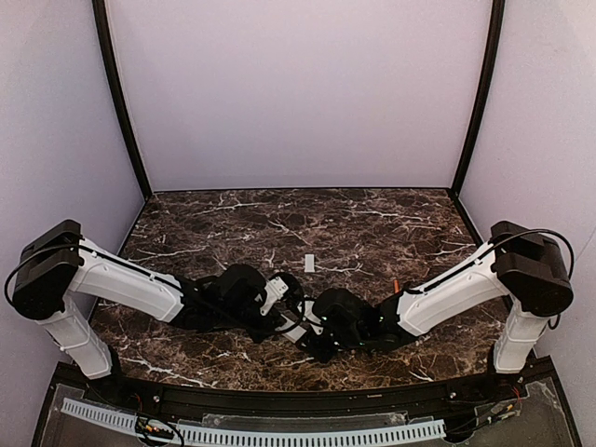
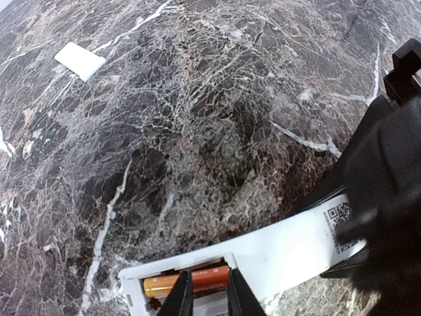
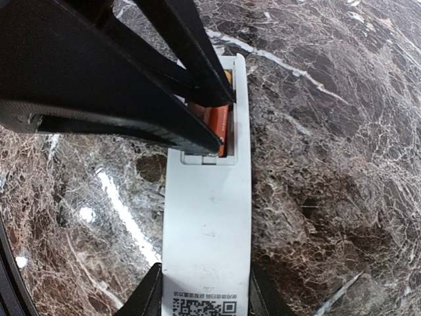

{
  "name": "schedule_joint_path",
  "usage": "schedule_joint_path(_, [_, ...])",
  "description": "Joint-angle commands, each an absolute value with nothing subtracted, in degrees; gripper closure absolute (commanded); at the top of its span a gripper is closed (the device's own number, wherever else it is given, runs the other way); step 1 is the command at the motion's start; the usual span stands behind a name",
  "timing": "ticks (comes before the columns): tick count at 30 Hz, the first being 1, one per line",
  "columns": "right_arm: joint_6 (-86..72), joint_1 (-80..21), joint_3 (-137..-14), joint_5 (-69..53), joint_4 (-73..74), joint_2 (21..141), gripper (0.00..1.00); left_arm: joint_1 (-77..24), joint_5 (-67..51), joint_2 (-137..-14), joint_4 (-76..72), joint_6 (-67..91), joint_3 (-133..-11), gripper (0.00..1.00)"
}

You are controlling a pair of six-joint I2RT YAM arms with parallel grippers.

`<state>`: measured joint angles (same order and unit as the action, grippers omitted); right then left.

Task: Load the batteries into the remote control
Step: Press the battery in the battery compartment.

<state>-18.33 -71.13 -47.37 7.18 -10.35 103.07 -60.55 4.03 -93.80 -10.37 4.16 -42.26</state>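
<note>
- top: a spare battery lies by the right arm, toward the near edge of the desk.
- left wrist: the left tool pinches a battery in the remote control slot.
- right wrist: the right tool clamps the remote control's label end.

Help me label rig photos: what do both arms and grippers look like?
The left arm and right arm match: white tubular links, bulky black joint housings, thin black cables looping at the shoulders. The left gripper and right gripper are black, with slim tapering fingers.

Two batteries; one remote control; one small white flat piece.
</note>
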Motion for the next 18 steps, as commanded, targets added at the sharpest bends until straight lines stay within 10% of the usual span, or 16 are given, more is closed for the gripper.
schedule_joint_path(1, [-18.73,-71.52,-47.99,7.72,-11.02,104.83,1.00,-62.27,4.59,-91.99,-8.16,1.22,-41.41,0.80])
schedule_joint_path(18, [-18.95,-71.48,-47.83,7.91,-10.98,104.84,1.00,-63.97,3.23,-94.25,-9.27,0.53,-42.37,0.78])
